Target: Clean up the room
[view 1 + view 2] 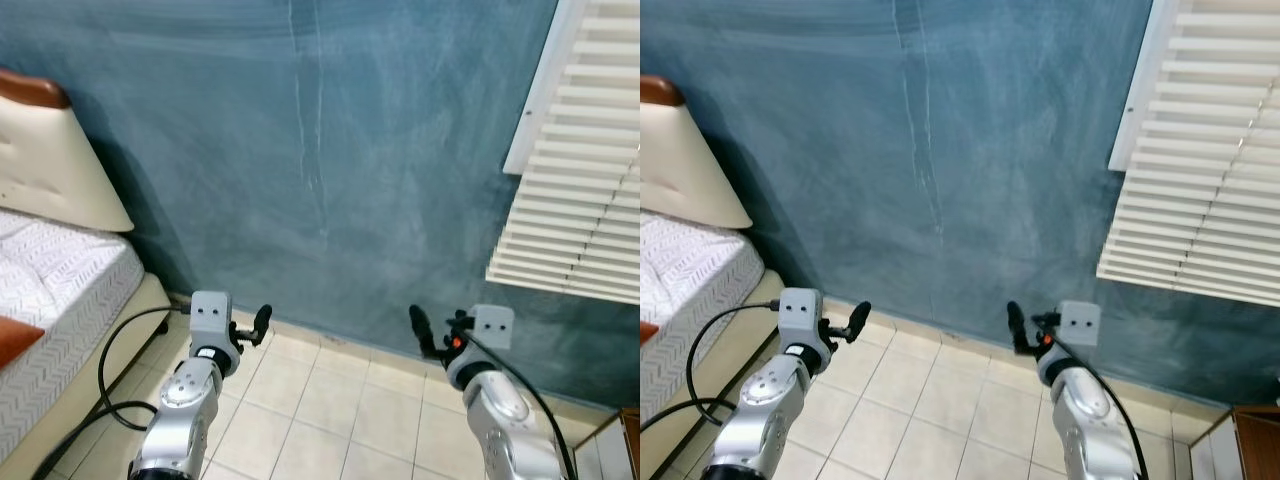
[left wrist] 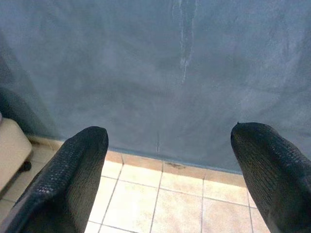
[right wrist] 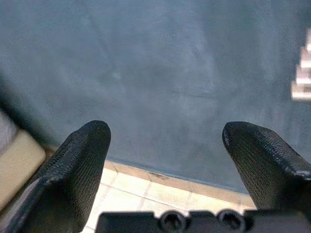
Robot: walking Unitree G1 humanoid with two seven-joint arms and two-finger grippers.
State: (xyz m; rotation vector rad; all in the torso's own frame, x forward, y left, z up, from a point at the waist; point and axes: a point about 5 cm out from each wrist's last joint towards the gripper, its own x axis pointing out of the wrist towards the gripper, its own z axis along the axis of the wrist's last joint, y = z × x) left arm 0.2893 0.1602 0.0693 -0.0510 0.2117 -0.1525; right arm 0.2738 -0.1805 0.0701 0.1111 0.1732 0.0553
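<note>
Both tools, the left tool [image 1: 262, 318] and the right tool [image 1: 418, 325], hang spread and empty above the tiled floor [image 1: 330, 400]. They face the blue wall [image 1: 320, 160]; the bed [image 1: 55, 300] lies beside the left one.

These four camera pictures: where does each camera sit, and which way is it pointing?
Left eye: on the head, looking down at the blue wall, bed and both arms.
Right eye: beside it, same scene, shutter nearer centre.
Left wrist: along the open left end effector toward wall and tiled floor.
Right wrist: along the open right end effector, same wall.
All share the wall.

Bedroom: bed [image 1: 50, 290] (padded headboard [image 1: 45, 165]); shutters [image 1: 585, 190]
</note>
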